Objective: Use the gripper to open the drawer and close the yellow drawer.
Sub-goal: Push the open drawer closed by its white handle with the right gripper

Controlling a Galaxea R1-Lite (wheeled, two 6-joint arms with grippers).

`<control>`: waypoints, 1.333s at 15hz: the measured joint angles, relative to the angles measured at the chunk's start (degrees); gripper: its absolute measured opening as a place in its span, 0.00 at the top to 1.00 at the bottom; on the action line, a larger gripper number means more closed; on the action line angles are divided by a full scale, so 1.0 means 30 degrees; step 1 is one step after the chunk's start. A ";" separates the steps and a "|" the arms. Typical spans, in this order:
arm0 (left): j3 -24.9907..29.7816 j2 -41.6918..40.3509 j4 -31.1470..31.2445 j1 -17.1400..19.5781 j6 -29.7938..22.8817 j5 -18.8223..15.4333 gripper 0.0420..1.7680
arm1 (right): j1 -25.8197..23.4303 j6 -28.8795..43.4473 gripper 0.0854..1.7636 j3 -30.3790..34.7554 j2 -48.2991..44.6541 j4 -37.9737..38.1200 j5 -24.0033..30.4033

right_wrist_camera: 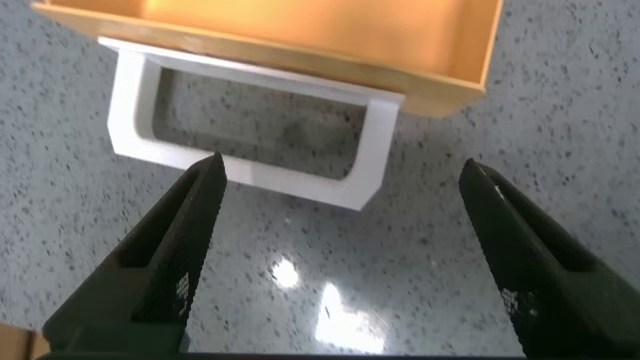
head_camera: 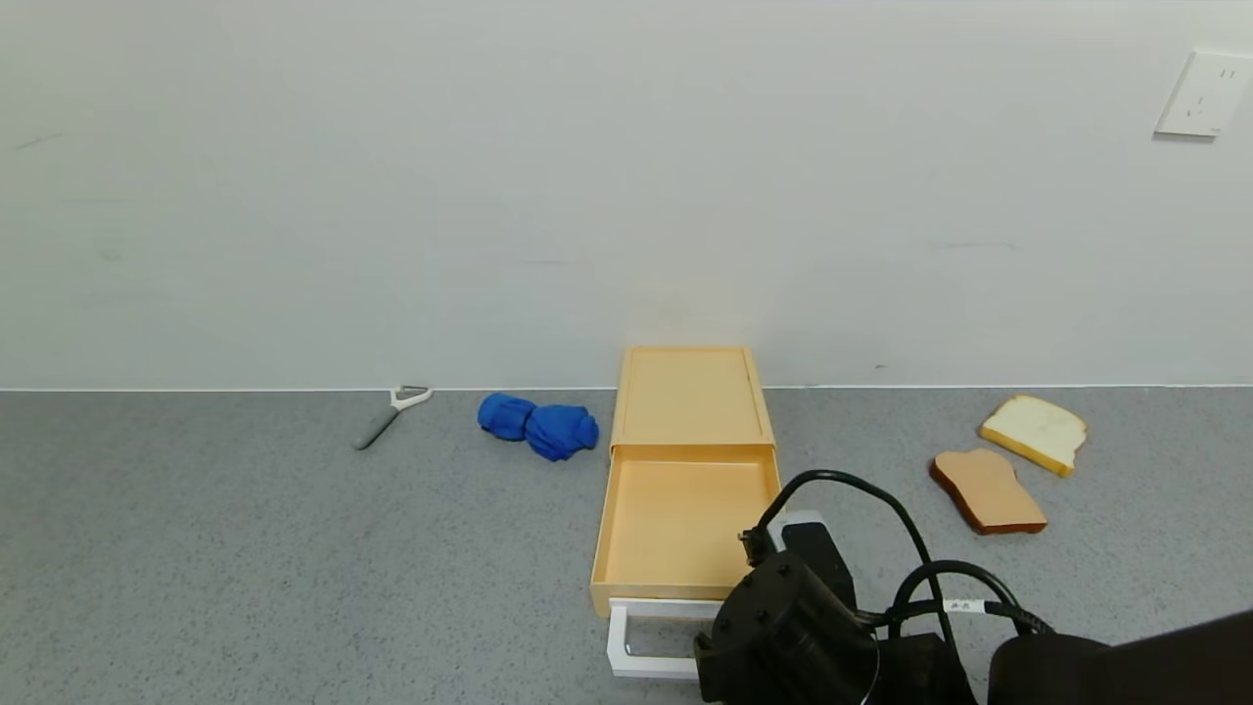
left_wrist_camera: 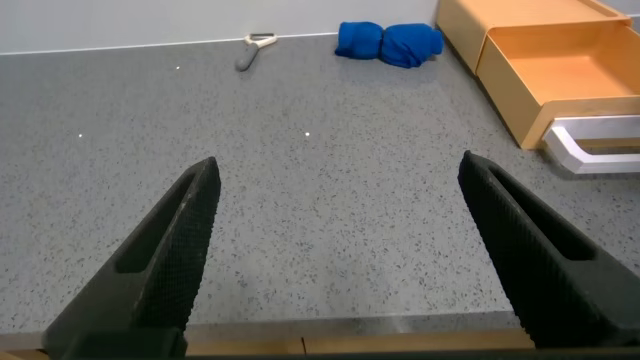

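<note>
We look down on a grey speckled counter (head_camera: 245, 548) that meets a pale wall. Near the middle sits the drawer (head_camera: 685, 480), a low yellow-tan box whose shallow tray is pulled out toward us, its inside bare. At the tray's front edge is a white loop handle (head_camera: 646, 636).

The right gripper (right_wrist_camera: 335, 250) hovers just above and in front of that handle; in its wrist view we see its two dark jaws spread wide, released, holding nothing, with the white handle (right_wrist_camera: 250, 150) lying between and beyond them on the counter (not touching either jaw). From the head view, the right arm's black body and looping cables cover the tray's near right corner.

The left gripper (left_wrist_camera: 340, 250) is parked high over bare counter, well to the left of the drawer, its jaws also spread apart and empty.

Left of the box lies a crumpled blue cloth (head_camera: 538, 426), and farther left a grey-handled peeler (head_camera: 390, 413). To the right lie two bread slices (head_camera: 1008, 460), one pale and one brown.
</note>
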 joint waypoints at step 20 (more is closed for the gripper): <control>0.0000 0.0000 -0.0008 0.0000 0.0000 0.0000 0.03 | 0.2064 -0.0102 0.03 -0.0549 0.3962 -0.5449 -0.4519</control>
